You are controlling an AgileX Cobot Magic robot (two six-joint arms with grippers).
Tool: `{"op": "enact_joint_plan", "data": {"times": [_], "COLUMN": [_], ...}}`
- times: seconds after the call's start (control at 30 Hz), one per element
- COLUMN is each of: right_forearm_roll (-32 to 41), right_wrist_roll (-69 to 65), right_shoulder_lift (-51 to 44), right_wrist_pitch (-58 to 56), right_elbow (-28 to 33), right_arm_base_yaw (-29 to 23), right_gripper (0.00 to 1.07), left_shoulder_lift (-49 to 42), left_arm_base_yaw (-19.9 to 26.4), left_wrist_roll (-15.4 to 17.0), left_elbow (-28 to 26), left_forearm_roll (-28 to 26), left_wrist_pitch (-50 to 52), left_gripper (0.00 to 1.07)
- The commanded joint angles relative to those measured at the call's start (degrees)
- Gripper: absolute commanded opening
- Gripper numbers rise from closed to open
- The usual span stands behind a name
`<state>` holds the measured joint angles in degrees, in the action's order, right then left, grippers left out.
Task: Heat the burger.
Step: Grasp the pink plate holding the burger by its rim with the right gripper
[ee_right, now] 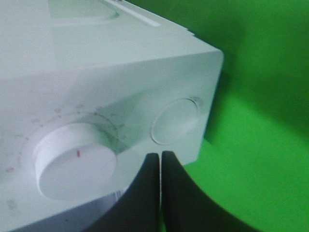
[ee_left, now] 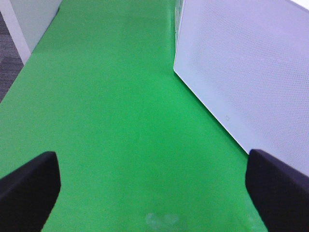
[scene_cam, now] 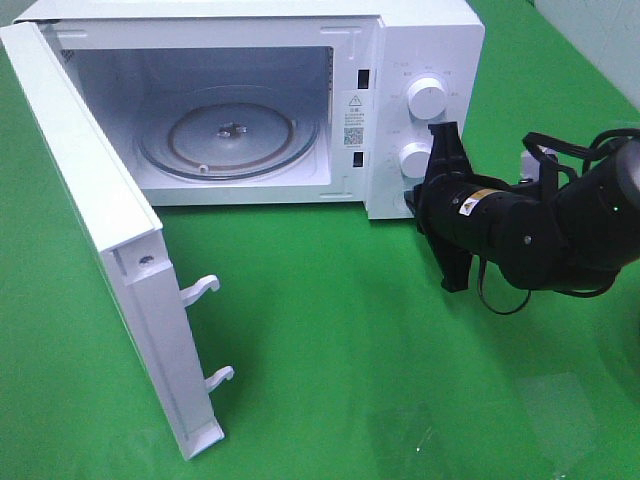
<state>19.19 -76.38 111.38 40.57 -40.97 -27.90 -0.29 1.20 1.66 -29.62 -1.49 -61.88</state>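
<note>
- A green cloth, matte and faintly creased, covers the whole work surface. The burger appears in none of the three views, so which way it lies from either hand, and which arm is nearer to it, cannot be told.
- The white microwave, a smooth glossy box, stands at the back with its cavity facing the camera.
- Its door is swung fully out on the left-hand hinge. Two white hooked latches jut from its free edge, and the way into the cavity looks clear.
- The glass turntable, a clear round ribbed dish, sits bare in the cavity. It is likely where the burger must go, so the loading step looks not yet done.
- The right gripper has its dark jaws pressed together on nothing. It hovers at the lower end of the control panel, well to the right of the cavity.
- The left gripper has its black fingers spread wide with nothing between them. It hangs over bare cloth beside the door's dotted outer face, and seems the better placed for a pickup.
- A white dial with a small red mark sits just beside the closed jaws.
- A round, flush button lies near the panel's corner.
</note>
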Motion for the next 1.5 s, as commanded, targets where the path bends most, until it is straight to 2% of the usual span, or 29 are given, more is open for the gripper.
{"op": "enact_joint_plan", "data": {"times": [0.03, 0.2, 0.37, 0.6, 0.77, 0.8, 0.97, 1.07, 1.1, 1.17, 1.27, 1.3, 1.4, 1.47, 1.5], "right_forearm_roll": [-1.49, -1.49, -4.98, -5.56, -5.56, -5.61, -7.91, -10.31, -10.31, -14.38, -15.53, -17.25, -19.19, -20.40, -20.40], "right_wrist_roll": [4.64, 15.24, 34.21, 52.25, 60.28, 64.69, 70.59, 72.08, 72.08, 72.08, 72.08, 72.08, 72.08, 73.28, 73.28], "right_shoulder_lift": [-2.75, -7.56, -13.92, -19.02, -22.00, -23.55, -26.01, -27.67, -27.67, -28.76, -28.76, -28.76, -28.76, -28.76, -28.76], "right_wrist_pitch": [-3.78, -11.69, -23.84, -37.47, -44.18, -48.36, -57.81, -68.81, -68.81, -77.23, -79.18, -82.74, -85.14, -89.32, -89.32], "right_elbow": [1.15, 2.46, 2.41, 2.41, 2.41, 2.41, 1.83, 0.06, 0.06, -1.66, -2.12, -2.86, -3.44, -3.61, -3.61], "right_arm_base_yaw": [0.40, 0.40, 0.52, 0.52, 0.52, 0.52, 0.57, 3.27, 3.27, 6.76, 7.85, 10.14, 12.20, 16.96, 16.96], "right_gripper": [0.00, 0.00, 0.00, 0.02, 0.03, 0.03, 0.05, 0.08, 0.08, 0.09, 0.10, 0.11, 0.13, 0.23, 0.23], "left_shoulder_lift": [-0.92, -0.92, -0.92, -0.92, -0.92, -0.92, -0.92, -0.92, -0.92, -0.92, -0.92, -0.92, -0.92, -0.92, -0.92], "left_arm_base_yaw": [0.06, 0.06, 0.06, 0.06, 0.06, 0.06, 0.06, 0.06, 0.06, 0.06, 0.06, 0.06, 0.06, 0.06, 0.06], "left_wrist_roll": [0.00, 0.00, 0.00, 0.00, 0.00, 0.00, 0.00, 0.00, 0.00, 0.00, 0.00, 0.00, 0.00, 0.00, 0.00], "left_elbow": [0.06, 0.06, 0.06, 0.06, 0.06, 0.06, 0.06, 0.06, 0.06, 0.06, 0.06, 0.06, 0.06, 0.06, 0.06], "left_forearm_roll": [-0.23, -0.23, -0.23, -0.23, -0.23, -0.23, -0.23, -0.23, -0.23, -0.23, -0.23, -0.23, -0.23, -0.17, -0.17], "left_wrist_pitch": [0.80, 0.80, 0.80, 0.80, 0.80, 0.80, 0.80, 0.80, 0.80, 0.80, 0.80, 0.80, 0.80, 0.80, 0.80], "left_gripper": [0.98, 0.98, 0.98, 0.98, 0.98, 0.98, 0.98, 0.98, 0.98, 0.98, 0.98, 0.98, 0.98, 0.98, 0.98]}}
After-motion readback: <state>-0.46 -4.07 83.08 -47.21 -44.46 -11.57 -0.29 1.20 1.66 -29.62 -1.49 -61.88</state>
